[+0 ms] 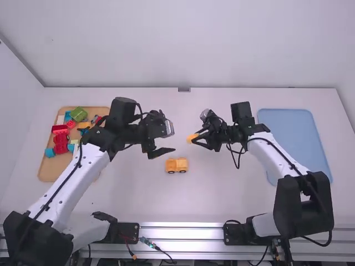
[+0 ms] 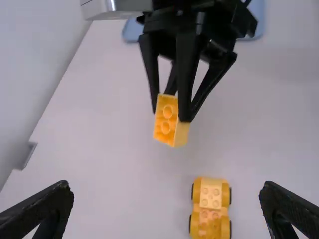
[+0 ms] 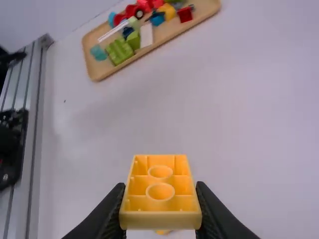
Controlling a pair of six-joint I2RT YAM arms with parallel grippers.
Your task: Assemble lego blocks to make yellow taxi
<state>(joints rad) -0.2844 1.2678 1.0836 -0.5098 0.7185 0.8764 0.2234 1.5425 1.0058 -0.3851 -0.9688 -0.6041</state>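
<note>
Above the table, the right gripper grasps a yellow Lego block, the left gripper gapes; square sockets over the wheeled chassis before pressing.

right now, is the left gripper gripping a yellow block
No, the left gripper has its fingers wide apart with nothing between them, above the table beside the wheeled yellow piece.

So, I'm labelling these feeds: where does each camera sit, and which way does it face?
High view: above and behind the arms, forward and down onto the table; both arms show.
Left wrist view: left wrist, towards the wheeled yellow build; left gripper and right gripper show.
Right wrist view: right wrist, across the table towards the wooden tray; right gripper shows.
All share the held yellow block.
</note>
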